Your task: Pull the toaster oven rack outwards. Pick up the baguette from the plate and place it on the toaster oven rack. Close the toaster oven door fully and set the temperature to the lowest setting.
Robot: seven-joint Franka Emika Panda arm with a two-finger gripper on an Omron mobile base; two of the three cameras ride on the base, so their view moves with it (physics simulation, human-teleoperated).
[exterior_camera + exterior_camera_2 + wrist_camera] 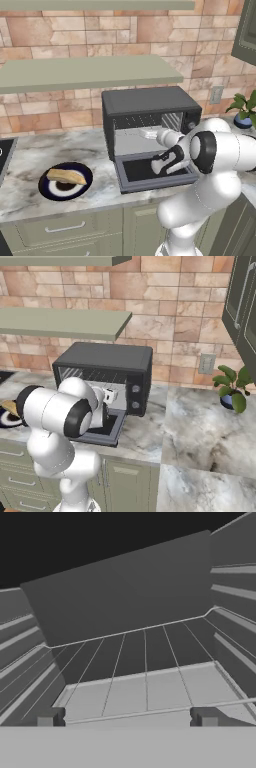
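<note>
Gripper (127, 718) — jaws wide, holding nothing — at the mouth of the toaster oven (150, 107), toaster oven rack (145, 687) directly ahead inside; risk: fingers closing between wires and slipping off during the pull.

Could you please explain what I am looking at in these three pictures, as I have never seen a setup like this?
This is a simulated kitchen with a white robot arm. Two cameras sit behind the arm, one to each side; the third rides on its hand. On the marble counter stands a toaster oven with its door folded down. The gripper, open and holding nothing, reaches into the cavity just above the front edge of the wire rack. To the left, a baguette lies on a plate.
</note>
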